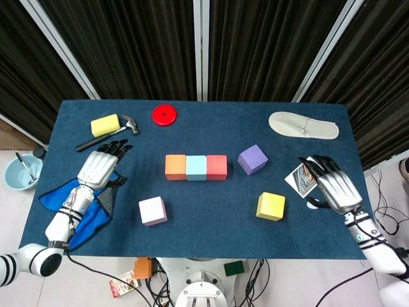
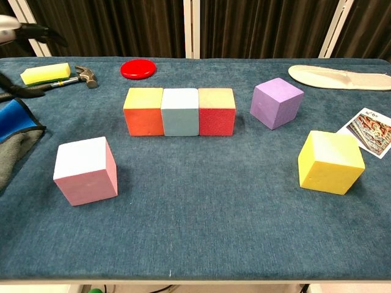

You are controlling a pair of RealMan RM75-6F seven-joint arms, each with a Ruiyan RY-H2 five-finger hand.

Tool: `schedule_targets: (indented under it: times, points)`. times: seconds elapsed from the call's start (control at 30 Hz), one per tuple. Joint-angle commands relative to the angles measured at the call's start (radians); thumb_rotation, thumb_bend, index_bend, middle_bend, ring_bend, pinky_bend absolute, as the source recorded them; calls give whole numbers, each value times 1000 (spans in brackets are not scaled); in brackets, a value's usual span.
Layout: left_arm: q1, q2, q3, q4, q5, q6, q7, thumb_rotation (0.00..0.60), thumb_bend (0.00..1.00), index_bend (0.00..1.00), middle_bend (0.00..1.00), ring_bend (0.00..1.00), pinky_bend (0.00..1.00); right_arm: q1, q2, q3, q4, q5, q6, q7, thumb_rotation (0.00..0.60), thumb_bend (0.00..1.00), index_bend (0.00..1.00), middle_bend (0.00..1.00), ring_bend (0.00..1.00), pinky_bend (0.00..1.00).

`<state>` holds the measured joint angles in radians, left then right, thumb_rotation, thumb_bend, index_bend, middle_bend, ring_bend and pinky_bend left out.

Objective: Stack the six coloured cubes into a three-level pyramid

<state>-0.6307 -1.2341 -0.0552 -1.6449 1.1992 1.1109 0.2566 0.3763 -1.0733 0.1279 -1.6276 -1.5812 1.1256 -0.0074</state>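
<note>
An orange cube (image 1: 175,166) (image 2: 143,112), a light blue cube (image 1: 196,167) (image 2: 181,112) and a red cube (image 1: 216,167) (image 2: 217,112) stand touching in a row mid-table. A purple cube (image 1: 253,158) (image 2: 277,102) sits to their right, a yellow cube (image 1: 271,206) (image 2: 331,162) nearer the front right, a pink cube (image 1: 153,210) (image 2: 85,170) at the front left. My left hand (image 1: 99,167) hovers over the blue cloth, fingers spread, holding nothing. Above the picture card, my right hand (image 1: 333,185) is open too, right of the yellow cube.
A hammer (image 1: 108,133) (image 2: 73,76), yellow sponge (image 1: 105,124) (image 2: 45,73) and red disc (image 1: 164,114) (image 2: 138,68) lie at the back left. A blue cloth (image 1: 71,201) covers the left edge. A slipper (image 1: 303,125), picture card (image 1: 300,180) and white spoon (image 1: 314,204) lie right.
</note>
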Motion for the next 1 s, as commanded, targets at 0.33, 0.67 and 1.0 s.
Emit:
schedule_targets:
  times: [0.33, 0.67, 1.0]
  points:
    - [72, 38, 73, -155, 118, -2, -75, 417, 205, 134, 86, 102, 218, 113, 1, 35, -80, 29, -63, -113, 600, 176, 78, 183, 65, 125]
    - [62, 3, 113, -208, 178, -71, 9, 328, 203, 95, 69, 102, 219, 19, 47, -16, -88, 26, 66, -83, 600, 176, 78, 183, 65, 125]
    - [80, -69, 112, -201, 102, -67, 150, 408, 203, 86, 52, 106, 234, -26, 40, -48, -55, 14, 125, -28, 600, 176, 78, 181, 65, 125]
